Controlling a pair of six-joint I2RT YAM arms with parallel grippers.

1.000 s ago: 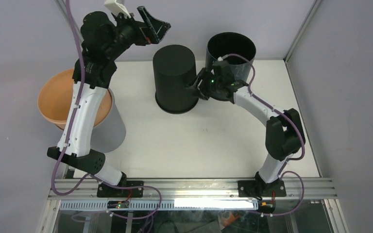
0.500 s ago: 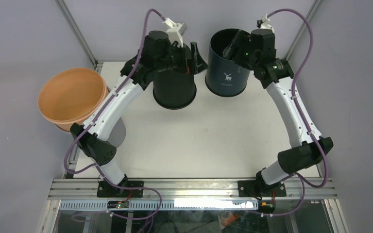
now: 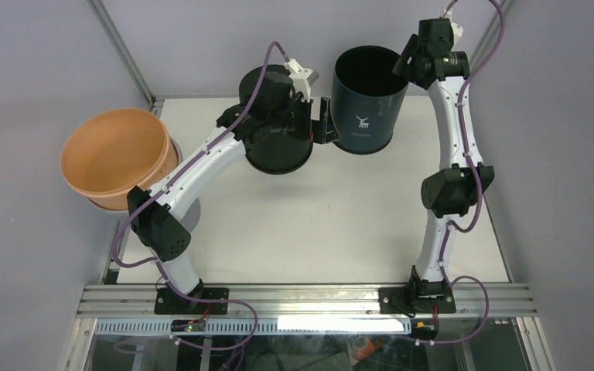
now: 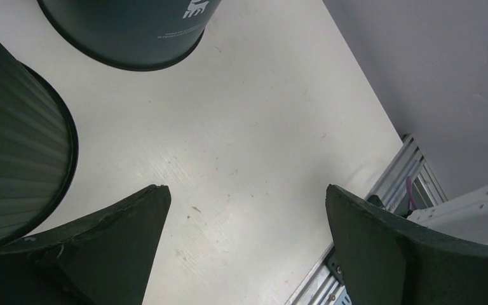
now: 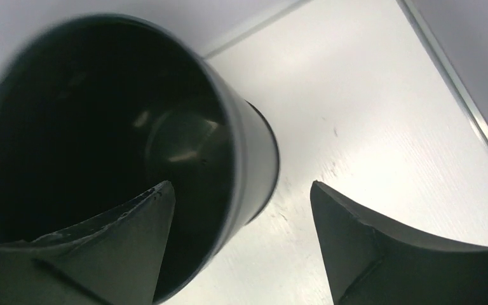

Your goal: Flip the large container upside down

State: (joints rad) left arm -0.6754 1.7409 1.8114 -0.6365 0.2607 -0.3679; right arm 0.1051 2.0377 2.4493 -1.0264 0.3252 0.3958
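A wide orange container [image 3: 112, 154], the largest in view, stands mouth up at the table's left edge. A dark container with a deer logo [image 3: 365, 108] stands mouth up at the back. A black ribbed container [image 3: 278, 147] stands upside down beside it. My left gripper [image 3: 317, 124] is open and empty between the two dark containers; its wrist view shows the ribbed one [image 4: 13, 133] and the logo one [image 4: 127, 32]. My right gripper [image 3: 404, 66] is open at the logo container's right rim. In the right wrist view the rim [image 5: 248, 146] lies between the fingers.
A grey object [image 3: 192, 210] shows under the orange container, partly behind my left arm. Metal frame posts rise at the back corners [image 3: 124, 58]. An aluminium rail [image 3: 309, 297] runs along the near edge. White tabletop [image 3: 317, 224] lies in front of the containers.
My left arm swung from the back left over to the upside-down black container. My right arm rose from between the dark containers to the upright one's right rim. The two dark containers shifted slightly toward the back.
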